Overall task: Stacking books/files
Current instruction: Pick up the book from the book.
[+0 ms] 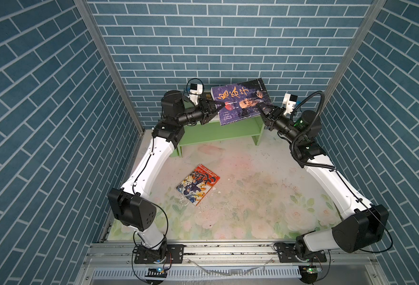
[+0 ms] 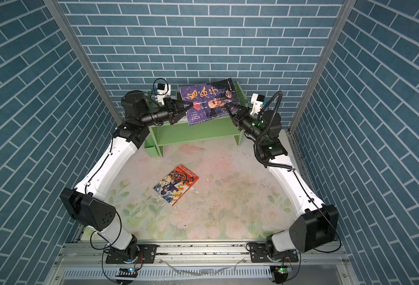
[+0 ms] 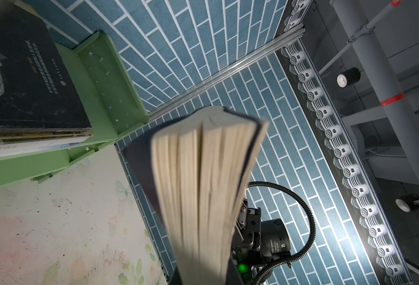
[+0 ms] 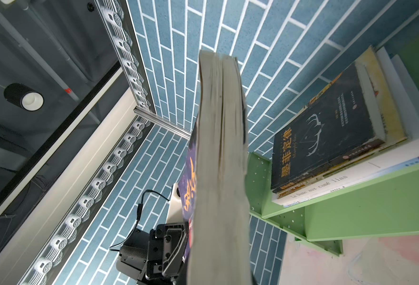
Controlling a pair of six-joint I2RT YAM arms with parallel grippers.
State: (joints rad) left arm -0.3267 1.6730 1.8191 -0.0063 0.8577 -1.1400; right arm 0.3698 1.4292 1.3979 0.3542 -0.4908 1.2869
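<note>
The risk is sitting at the fingertips. Each gripper is biting only a narrow strip of one edge, so if one arm is leading the other, the cover could be twisting out of a pinch and the book could be dropping. The page block is fanning loosely in both wrist views and could be splaying open.

The left gripper (image 1: 219,106) is closing nearly shut on the left edge of the thick purple paperback (image 1: 240,101) with pale brush characters. The right gripper (image 1: 261,108) is looking likewise clamped on the lower right edge, with one dark finger lying over the cover.

Between them the purple paperback is hanging tilted in the air, above the top board of the light green metal shelf (image 1: 218,132) and touching nothing else.

On that board a black book with orange characters (image 4: 327,128) is lying on top of a flat pile. A low approach could be knocking this pile askew.

Well apart, a red comic book (image 1: 198,183) is lying flat on the floral tabletop (image 1: 253,192), not yet stacked.
</note>
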